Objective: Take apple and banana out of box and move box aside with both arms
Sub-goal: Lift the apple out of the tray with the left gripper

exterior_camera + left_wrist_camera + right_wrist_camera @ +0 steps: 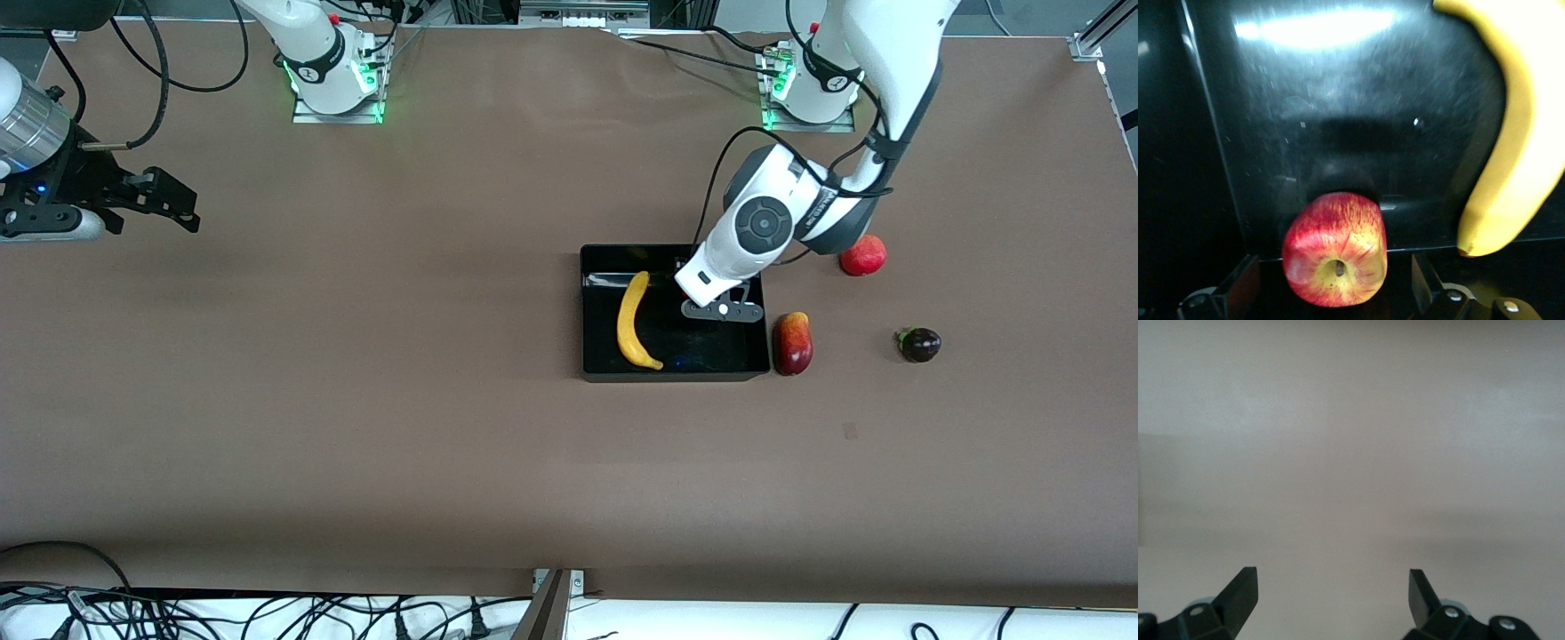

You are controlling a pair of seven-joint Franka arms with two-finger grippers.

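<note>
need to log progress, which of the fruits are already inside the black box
Two are: the yellow banana lying on the floor of the box, and the small red-and-yellow apple between the open left gripper's fingers. The other three fruits sit outside on the table.

Left gripper (722,310) hung spread inside the box (587,356), apple (1335,249) between its fingers, banana (633,322) lying alongside. Outside the wall sat a red-yellow fruit (793,343). Right gripper (151,200) waited open over bare table (356,400).
</note>
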